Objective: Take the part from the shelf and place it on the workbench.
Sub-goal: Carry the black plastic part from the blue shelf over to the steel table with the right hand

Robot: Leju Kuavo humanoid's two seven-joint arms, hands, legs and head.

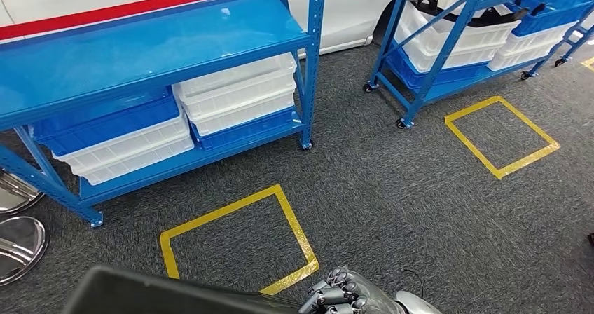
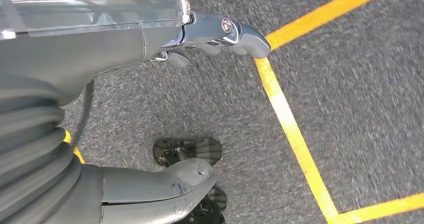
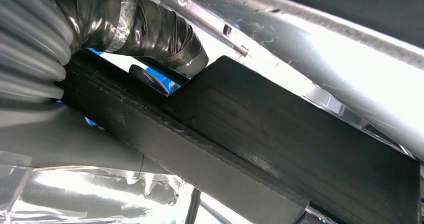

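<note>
Our right hand (image 1: 343, 294) sits low in the head view with its fingers (image 1: 329, 298) curled around the end of a dark grey part (image 1: 161, 293), which we hold out in front of us over the floor. In the right wrist view that hand (image 3: 145, 34) presses against the part (image 3: 280, 149), a black flat-sided slab wedged between thumb and fingers, so we read the grip as clamped on it. Our left hand (image 2: 150, 39) appears in the left wrist view under a clear cover, its fingers (image 2: 235, 31) bent downward with carpet below them; whether they touch the part we cannot tell. The part's full shape is cut off by the bottom edge of the head view, and the bright metal around it in the right wrist view is too glary to make out. Below lies grey carpet (image 1: 420, 209) marked with a yellow tape square (image 1: 238, 237) just ahead and another (image 1: 501, 135) further right. Beyond stands a blue shelf (image 1: 140, 55) with white and blue bins (image 1: 238, 93), and a second shelf (image 1: 455, 41) on castors to the right.
</note>
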